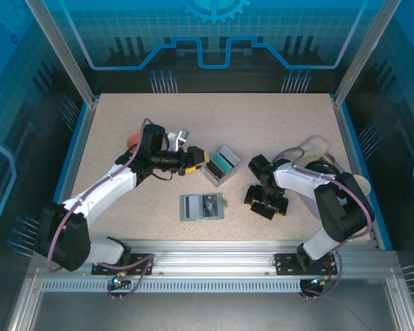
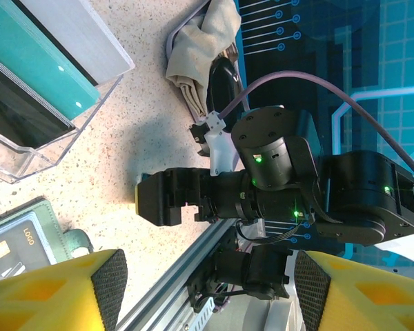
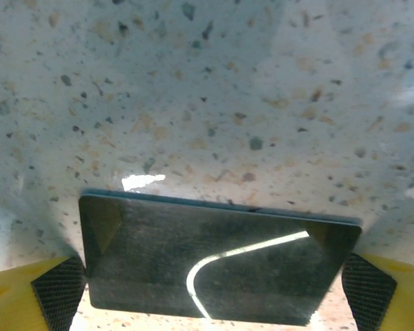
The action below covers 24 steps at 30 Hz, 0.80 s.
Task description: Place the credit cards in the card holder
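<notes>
The card holder (image 1: 202, 206) lies open near the front middle of the table, sage green with a grey inside; its corner (image 2: 21, 238) also appears in the left wrist view. A teal credit card (image 2: 34, 58) and a dark one (image 2: 21, 110) stand in a clear plastic box (image 1: 221, 167). My left gripper (image 1: 201, 160) (image 2: 207, 283) hovers just left of that box, open, with nothing between its fingers. My right gripper (image 1: 268, 203) (image 3: 210, 289) points down at the table, open. A dark credit card (image 3: 214, 265) with a white curved line lies between its pads (image 3: 58, 289).
A crumpled beige cloth (image 2: 200, 48) (image 1: 316, 147) lies at the right behind my right arm. An orange object (image 1: 132, 138) sits behind my left arm. The aluminium rail (image 1: 214, 248) runs along the near edge.
</notes>
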Each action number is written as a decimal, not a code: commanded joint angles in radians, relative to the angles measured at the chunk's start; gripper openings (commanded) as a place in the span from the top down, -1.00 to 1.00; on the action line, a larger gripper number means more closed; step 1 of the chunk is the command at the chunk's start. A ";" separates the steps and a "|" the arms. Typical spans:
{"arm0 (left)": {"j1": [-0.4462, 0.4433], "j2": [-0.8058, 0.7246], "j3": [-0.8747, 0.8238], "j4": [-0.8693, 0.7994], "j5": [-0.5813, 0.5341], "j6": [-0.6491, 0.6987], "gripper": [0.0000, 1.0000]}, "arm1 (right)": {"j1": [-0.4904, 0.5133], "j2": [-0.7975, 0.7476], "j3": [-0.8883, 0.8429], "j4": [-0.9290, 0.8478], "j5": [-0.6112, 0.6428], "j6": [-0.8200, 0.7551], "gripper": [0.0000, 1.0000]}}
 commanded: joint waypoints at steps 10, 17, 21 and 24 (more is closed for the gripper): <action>-0.005 0.006 0.034 -0.013 0.012 0.005 -0.37 | 0.030 0.068 -0.028 0.025 -0.018 0.070 -0.85; -0.005 0.010 0.042 -0.012 0.012 0.002 -0.37 | 0.034 -0.013 -0.038 0.038 -0.016 0.029 -0.78; -0.005 0.014 0.045 -0.008 0.017 -0.002 -0.37 | 0.032 -0.061 -0.042 0.027 -0.009 -0.008 -0.76; -0.005 0.013 0.048 -0.011 0.021 -0.001 -0.38 | 0.035 -0.096 -0.040 0.020 -0.013 -0.060 -0.76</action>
